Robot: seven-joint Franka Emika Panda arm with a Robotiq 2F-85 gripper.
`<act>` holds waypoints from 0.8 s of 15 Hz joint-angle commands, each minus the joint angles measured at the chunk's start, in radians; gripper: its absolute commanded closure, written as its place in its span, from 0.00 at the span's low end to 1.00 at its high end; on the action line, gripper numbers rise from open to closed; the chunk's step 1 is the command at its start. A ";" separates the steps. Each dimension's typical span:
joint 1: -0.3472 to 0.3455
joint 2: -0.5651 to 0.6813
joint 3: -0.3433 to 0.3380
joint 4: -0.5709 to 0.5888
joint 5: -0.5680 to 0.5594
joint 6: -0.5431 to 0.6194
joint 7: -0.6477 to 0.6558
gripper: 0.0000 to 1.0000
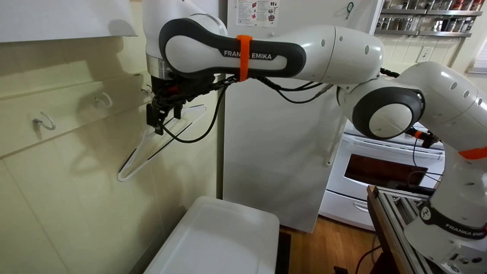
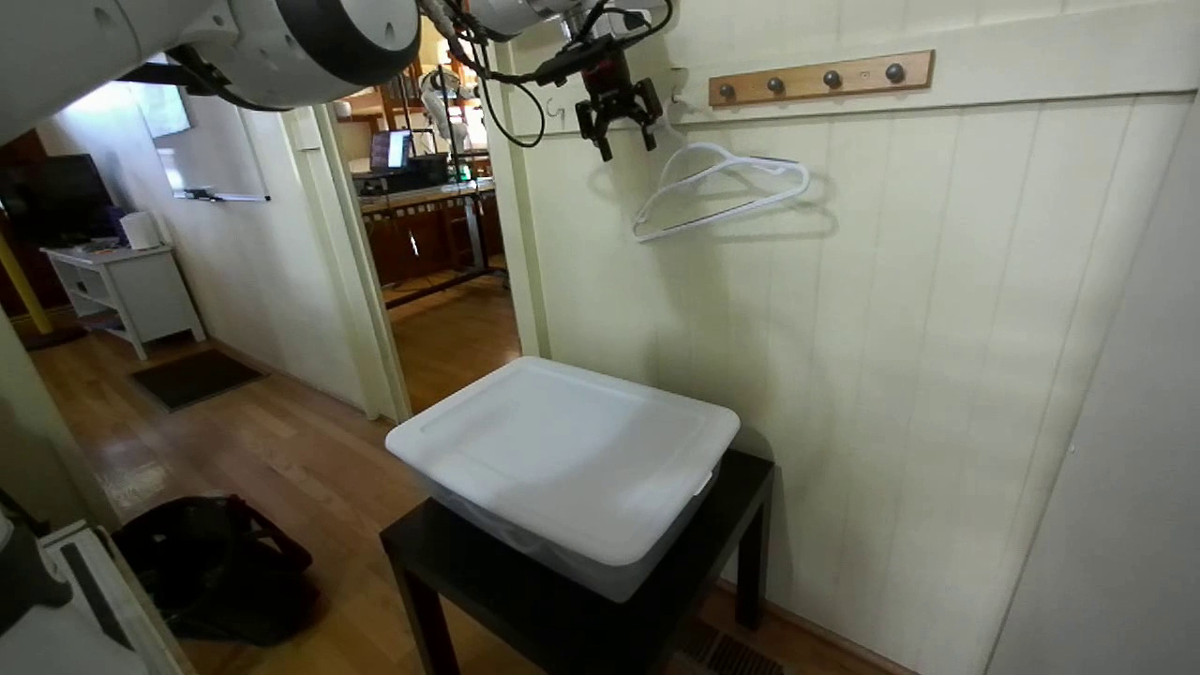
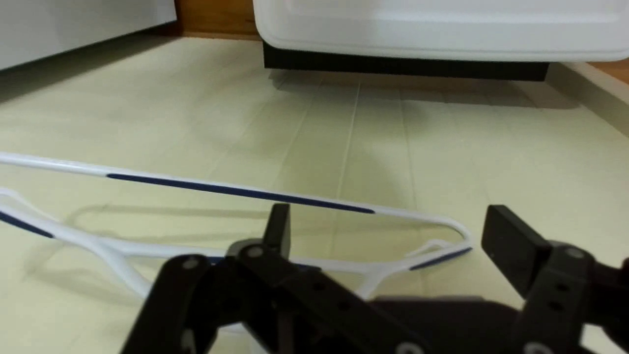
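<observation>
Gripper (image 1: 168,123) near a white hanger (image 1: 161,148)

In an exterior view, its jaws stand apart by the left wall (image 1: 57,190) and the hooks (image 1: 37,121). A white lid (image 1: 228,236) lies near; a refrigerator (image 1: 274,152) stands far; right of it, partly behind the arm (image 1: 323,61), an oven (image 1: 380,167).

A slim, white, roughly triangular plastic-looking coat hanger (image 3: 162,249) hung close in front of a cream panelled wall (image 2: 900,281). Its outer corners were rounded, and dark navy strips (image 3: 241,192) lined parts of its long bottom bar and its shoulders. A shorter crossbar spanned the frame higher up, and a small loop curled at one corner. In both exterior views the long bar ran on a slant. In the wrist view the hanger was seen from above, one end running out of sight. Its top hook was hard to make out.
</observation>
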 commanded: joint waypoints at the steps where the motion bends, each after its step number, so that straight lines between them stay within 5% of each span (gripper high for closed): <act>1: 0.036 -0.013 -0.023 -0.004 -0.024 -0.084 0.082 0.00; 9: 0.116 0.001 -0.096 0.010 -0.160 -0.077 0.057 0.00; 12: 0.098 0.000 -0.071 0.007 -0.131 -0.064 0.042 0.00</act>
